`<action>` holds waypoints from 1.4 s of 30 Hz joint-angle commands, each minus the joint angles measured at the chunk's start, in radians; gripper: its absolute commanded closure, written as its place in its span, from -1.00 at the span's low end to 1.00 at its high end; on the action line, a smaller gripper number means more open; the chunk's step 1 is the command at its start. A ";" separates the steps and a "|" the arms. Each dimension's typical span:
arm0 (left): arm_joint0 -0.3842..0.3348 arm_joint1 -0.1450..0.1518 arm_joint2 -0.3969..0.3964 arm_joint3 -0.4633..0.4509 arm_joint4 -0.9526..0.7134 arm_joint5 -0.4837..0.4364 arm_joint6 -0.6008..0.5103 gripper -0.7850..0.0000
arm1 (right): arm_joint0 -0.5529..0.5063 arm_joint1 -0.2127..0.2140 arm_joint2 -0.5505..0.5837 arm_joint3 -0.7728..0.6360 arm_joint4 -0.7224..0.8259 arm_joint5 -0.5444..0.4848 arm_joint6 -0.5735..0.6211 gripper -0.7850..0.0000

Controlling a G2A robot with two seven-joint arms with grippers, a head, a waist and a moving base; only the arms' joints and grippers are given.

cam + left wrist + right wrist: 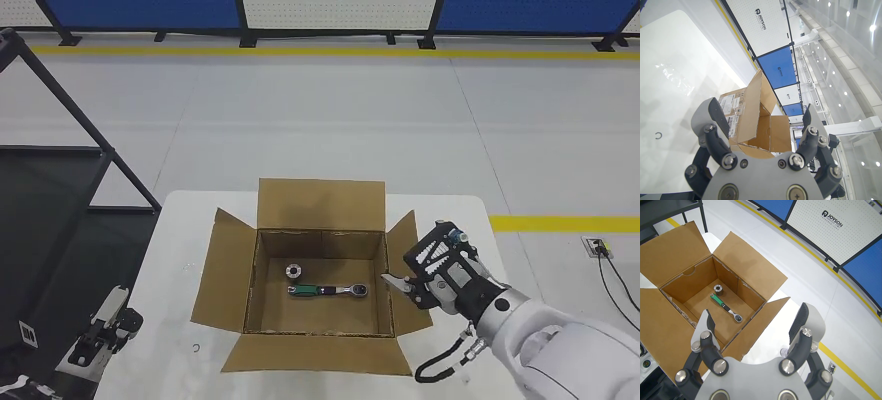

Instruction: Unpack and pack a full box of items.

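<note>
Unpacking seems unfinished: green-handled ratchet wrench [726, 308] and steel socket [719, 290] lie in brown cardboard box [702, 275] below the released, empty right claw [755, 310]

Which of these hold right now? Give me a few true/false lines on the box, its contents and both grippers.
1. The cardboard box has its flaps open. True.
2. The ratchet wrench lies on the table beside the box. False: it lies on the box floor.
3. A metal socket stands in the box by the wrench's green handle end. True.
4. The right gripper is shut on the wrench. False: it is open and empty, above a side flap.
5. The left gripper is open and empty. True.
</note>
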 commanded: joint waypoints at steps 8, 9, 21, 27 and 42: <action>0.000 0.000 0.000 0.000 0.000 0.000 0.000 -1.00 | 0.000 0.000 0.000 0.000 0.000 0.000 0.000 -1.00; -0.001 0.000 -0.001 0.002 0.001 0.001 0.005 -1.00 | -0.003 0.000 -0.004 0.006 0.004 0.001 0.000 -1.00; -0.004 -0.005 -0.072 0.042 -0.049 -0.017 0.029 -1.00 | 0.390 -0.077 -0.420 0.255 0.072 -0.027 0.039 -1.00; 0.034 -0.014 -0.089 0.053 -0.086 -0.050 0.040 -1.00 | 0.597 -0.153 -0.615 0.475 0.130 0.008 0.067 -1.00; 0.059 -0.020 -0.089 0.047 -0.102 -0.066 0.045 -1.00 | 0.754 -0.256 -0.782 0.830 0.262 0.011 0.121 -1.00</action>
